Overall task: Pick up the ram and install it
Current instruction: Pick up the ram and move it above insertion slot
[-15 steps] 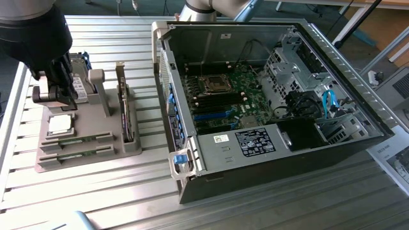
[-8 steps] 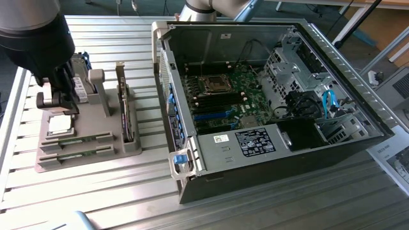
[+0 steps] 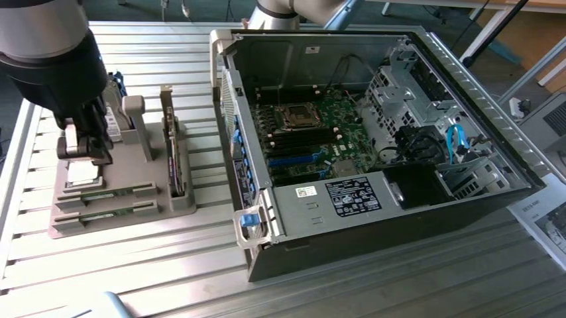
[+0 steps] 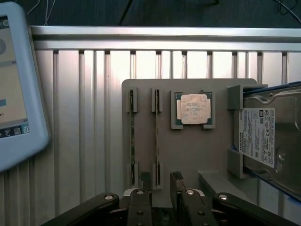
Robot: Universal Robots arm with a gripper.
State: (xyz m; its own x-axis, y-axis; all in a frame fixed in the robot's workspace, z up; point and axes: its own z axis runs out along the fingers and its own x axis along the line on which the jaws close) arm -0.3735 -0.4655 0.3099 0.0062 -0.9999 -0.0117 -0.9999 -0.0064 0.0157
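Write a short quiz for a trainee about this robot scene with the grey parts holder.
1. True or false: the black gripper holds a thin green ram stick.
2. How many ram sticks stand on edge in the flat grey plastic holder? A one, B two, C four.
3. Which part lies between the ram sticks and the silver metal hard drive?
Key: 1 false; 2 B; 3 the small square silver processor chip.

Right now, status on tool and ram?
Tool open, empty, over the holder. Ram on edge in its slot, not gripped. Nothing blocking it.
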